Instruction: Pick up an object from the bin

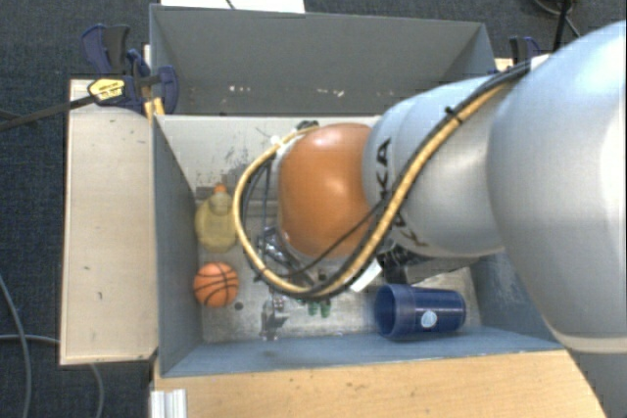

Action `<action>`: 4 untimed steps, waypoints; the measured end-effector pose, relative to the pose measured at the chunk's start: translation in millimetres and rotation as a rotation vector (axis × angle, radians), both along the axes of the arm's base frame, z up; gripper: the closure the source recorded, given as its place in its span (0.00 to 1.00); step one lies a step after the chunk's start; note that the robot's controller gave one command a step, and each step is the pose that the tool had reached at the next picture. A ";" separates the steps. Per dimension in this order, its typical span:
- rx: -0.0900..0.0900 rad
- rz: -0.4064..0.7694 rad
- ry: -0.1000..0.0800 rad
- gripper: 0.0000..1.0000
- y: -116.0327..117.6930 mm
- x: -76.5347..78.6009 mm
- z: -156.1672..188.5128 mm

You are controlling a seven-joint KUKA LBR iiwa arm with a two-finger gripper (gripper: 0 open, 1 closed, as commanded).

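Observation:
My gripper [271,312] reaches down to the bin floor near the front wall, mostly hidden under the arm's orange cover. A small orange basketball [216,284] lies just to its left, apart from it. Behind the ball, a pale yellow squeeze-bottle shape with an orange tip [216,216] rests against the left wall. A small dark green thing [318,308] lies right beside the gripper on its right. Further right, a dark blue cup [419,310] lies on its side with a white dot on it.
The arm and its cable loop cover the middle and right of the bin. A white scrap [363,281] peeks out beneath the arm, just behind the blue cup. Bare floor shows along the front left corner.

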State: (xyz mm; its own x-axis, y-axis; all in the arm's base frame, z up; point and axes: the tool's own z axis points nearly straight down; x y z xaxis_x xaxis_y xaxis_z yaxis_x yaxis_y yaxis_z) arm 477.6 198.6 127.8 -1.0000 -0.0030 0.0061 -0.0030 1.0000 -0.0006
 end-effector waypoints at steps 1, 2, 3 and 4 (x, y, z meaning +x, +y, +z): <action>0.002 -0.006 -0.007 0.00 -0.7 2.4 3.8; 0.002 0.086 -0.011 0.00 15.3 23.6 -11.1; 0.003 0.251 -0.009 0.00 47.1 36.6 -26.6; 0.003 0.196 -0.008 1.00 53.0 43.6 -57.2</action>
State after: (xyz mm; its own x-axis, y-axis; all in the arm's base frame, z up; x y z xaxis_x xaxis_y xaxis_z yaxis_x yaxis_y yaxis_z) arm 521.2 251.7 70.5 -0.9802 -0.1979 -0.0017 -0.1979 0.9802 0.0014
